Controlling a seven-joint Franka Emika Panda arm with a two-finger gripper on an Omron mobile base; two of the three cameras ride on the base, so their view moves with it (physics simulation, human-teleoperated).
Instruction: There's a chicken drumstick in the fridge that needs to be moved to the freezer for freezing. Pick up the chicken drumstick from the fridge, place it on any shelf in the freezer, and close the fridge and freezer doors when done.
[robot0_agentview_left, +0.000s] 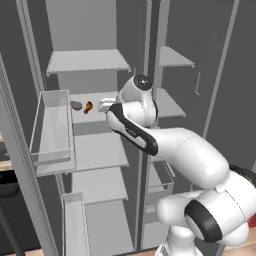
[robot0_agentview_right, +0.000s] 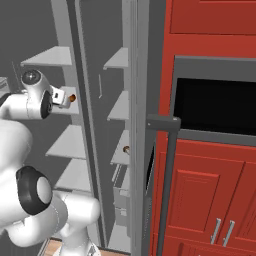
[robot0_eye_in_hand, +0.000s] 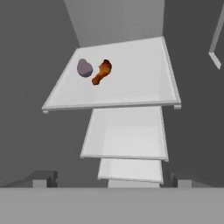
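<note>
On fridge shelf: drumstick beside purplish lump, maybe veg

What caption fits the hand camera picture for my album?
Open gripper looks down at an orange-brown chicken drumstick beside a grey-purple lump on a pale fridge shelf.

White arm with dark joints bent at the elbow, forearm reaching forward and upward; the white two-finger hand is level, its dark fingertips spread wide, holding nothing.
</note>
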